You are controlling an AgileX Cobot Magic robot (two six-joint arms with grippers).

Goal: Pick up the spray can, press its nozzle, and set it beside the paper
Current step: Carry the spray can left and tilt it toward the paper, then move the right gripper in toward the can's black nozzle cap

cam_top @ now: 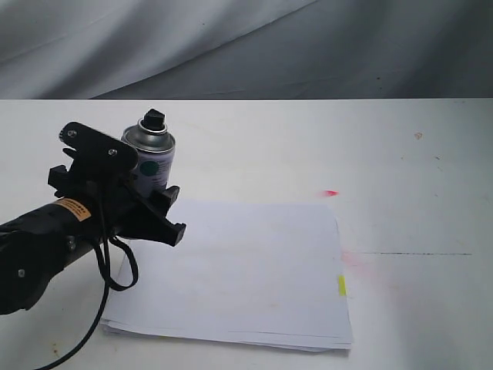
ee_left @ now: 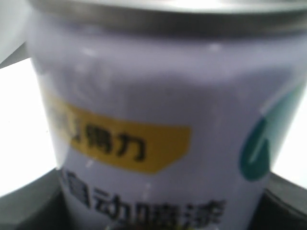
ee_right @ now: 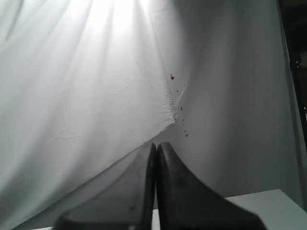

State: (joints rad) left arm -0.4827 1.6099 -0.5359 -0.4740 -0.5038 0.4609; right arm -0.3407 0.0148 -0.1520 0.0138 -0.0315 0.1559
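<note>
step: nozzle (cam_top: 155,118) press due; can (cam_top: 154,158) to be held upright, grip left low so dome (cam_top: 146,137) is clear, push made straight down | left gripper (cam_top: 166,212): closed on can at paper (cam_top: 254,270) far-left corner, base hidden; arm brought in low from table (cam_top: 416,177) left edge | right gripper (ee_right: 154,153): fingers shut, empty, pointed at backdrop (ee_right: 96,96)
</note>
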